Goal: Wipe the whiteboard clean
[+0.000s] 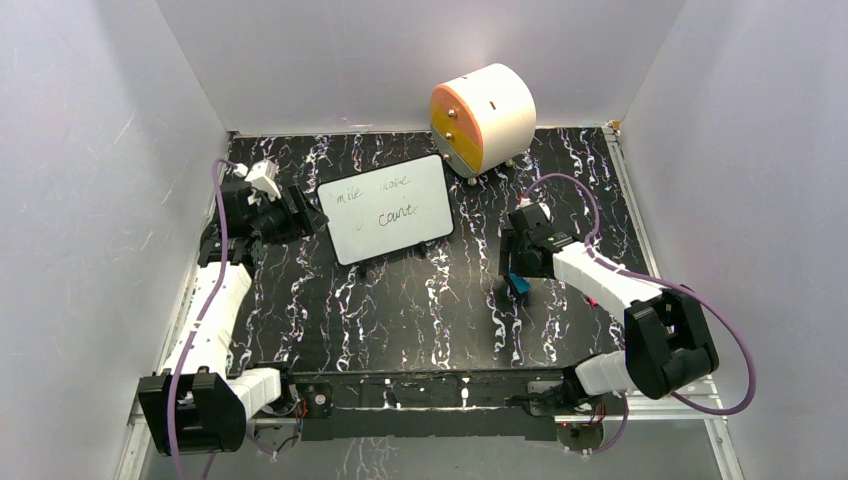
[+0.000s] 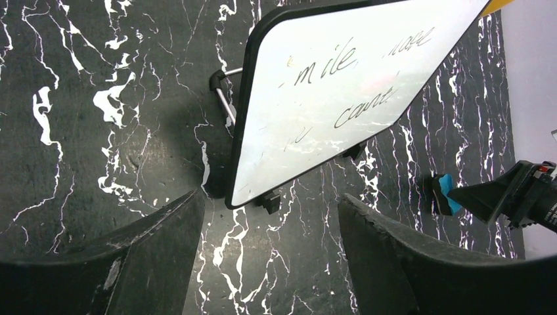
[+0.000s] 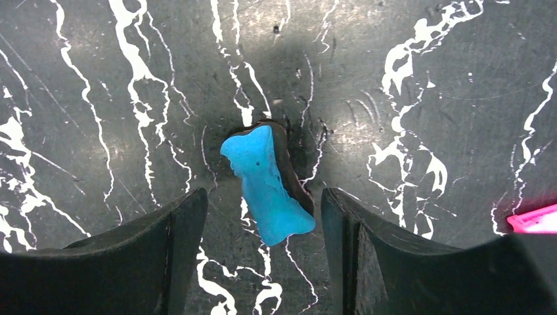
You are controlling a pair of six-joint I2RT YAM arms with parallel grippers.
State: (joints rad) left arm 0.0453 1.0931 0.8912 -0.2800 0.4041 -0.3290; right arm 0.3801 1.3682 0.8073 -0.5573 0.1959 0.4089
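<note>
The whiteboard point(image 1: 385, 207) stands tilted on small black feet at the middle of the table, with dark handwriting on its white face point(image 2: 328, 98). My left gripper point(image 1: 300, 216) is at the board's left edge, open, and its jaws point(image 2: 269, 205) hold nothing, just short of the board's near corner. A small eraser with a blue top and dark underside point(image 3: 266, 187) lies on the table right of the board point(image 1: 517, 284). My right gripper point(image 1: 518, 272) hovers over it, open, one finger on each side, neither touching it point(image 3: 263, 197).
A round cream-and-orange drawer unit point(image 1: 483, 117) stands at the back, just right of the board. White walls close the table in on three sides. A pink strip point(image 3: 533, 220) shows at the right edge of the right wrist view.
</note>
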